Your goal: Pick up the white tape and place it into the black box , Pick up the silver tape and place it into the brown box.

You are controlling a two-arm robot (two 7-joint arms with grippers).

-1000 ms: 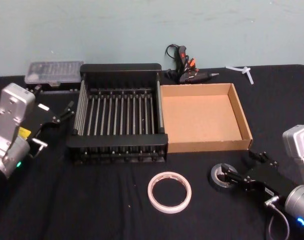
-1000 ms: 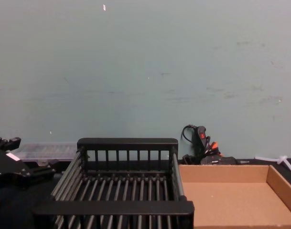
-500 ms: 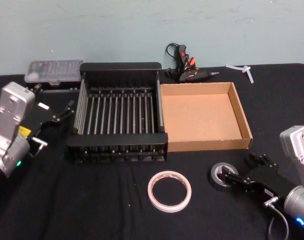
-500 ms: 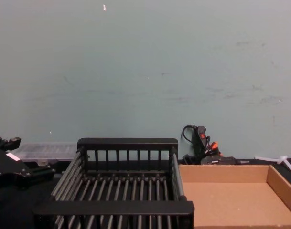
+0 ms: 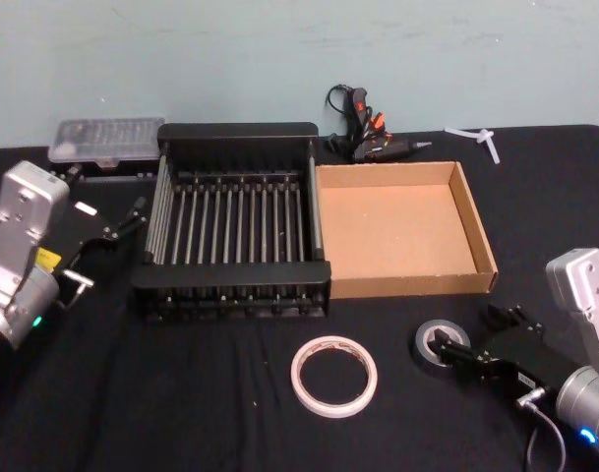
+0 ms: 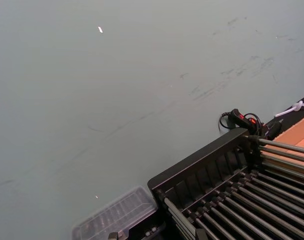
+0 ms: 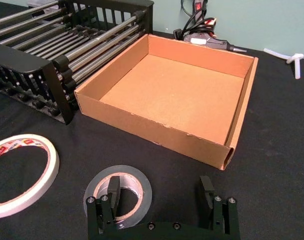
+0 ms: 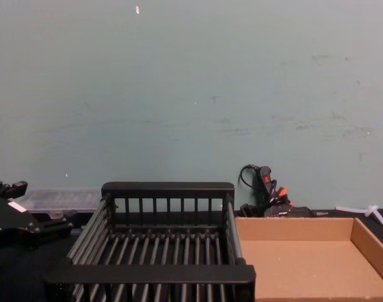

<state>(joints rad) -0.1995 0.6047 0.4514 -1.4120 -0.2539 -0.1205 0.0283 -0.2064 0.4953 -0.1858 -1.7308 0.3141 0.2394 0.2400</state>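
Right end effector (image 7: 161, 202) fingers spread, one finger inside silver tape (image 7: 119, 191) core; white tape (image 7: 19, 172) beside.

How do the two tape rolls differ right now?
The white tape is a wide thin ring with red print; the silver tape is smaller, thicker and dark grey. The right gripper, open, has one finger inside the silver tape; the white tape lies untouched. Both lie flat on the black table.
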